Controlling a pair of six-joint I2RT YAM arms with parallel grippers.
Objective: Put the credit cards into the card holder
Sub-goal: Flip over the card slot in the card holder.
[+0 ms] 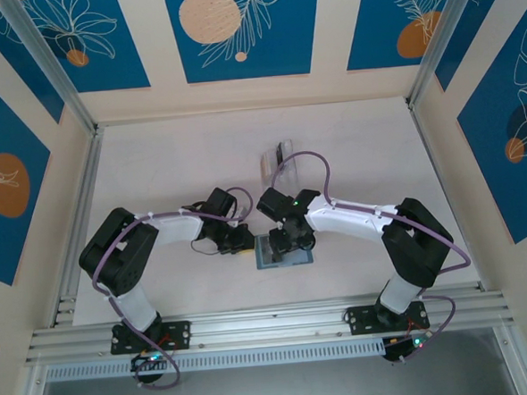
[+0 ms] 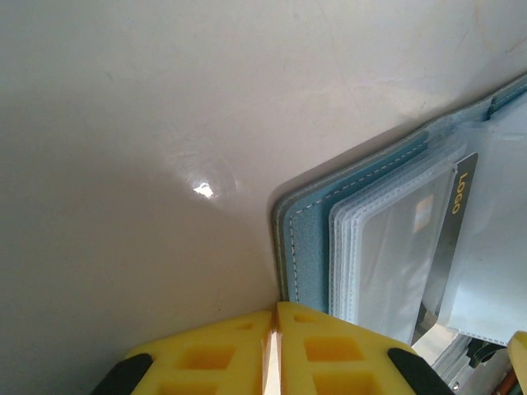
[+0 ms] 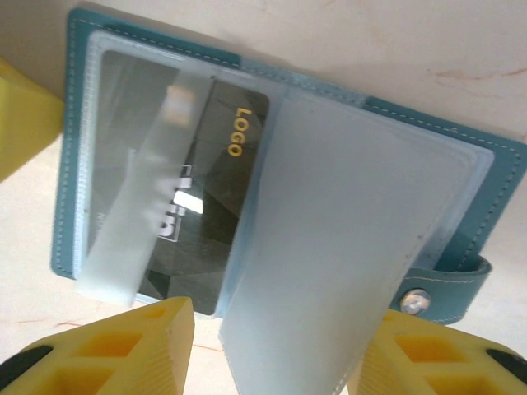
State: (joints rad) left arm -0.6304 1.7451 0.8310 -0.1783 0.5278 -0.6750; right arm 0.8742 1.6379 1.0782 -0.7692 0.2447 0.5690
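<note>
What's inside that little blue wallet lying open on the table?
A clear pocket of the card holder holds a dark card marked LOGO. A frosted page overlaps its right side and hides anything beneath.

One card holder (image 3: 494, 177) is counted. One dark credit card (image 3: 210, 197), marked LOGO, is counted inside its clear pockets. One clear slotted rack (image 1: 277, 161) is counted at 12 o'clock from the holder. Two hands are counted: left hand (image 2: 275, 321), right hand (image 3: 284, 329).

Frosted strip (image 3: 136, 206) blurs print on the dark card (image 3: 218, 222).
</note>
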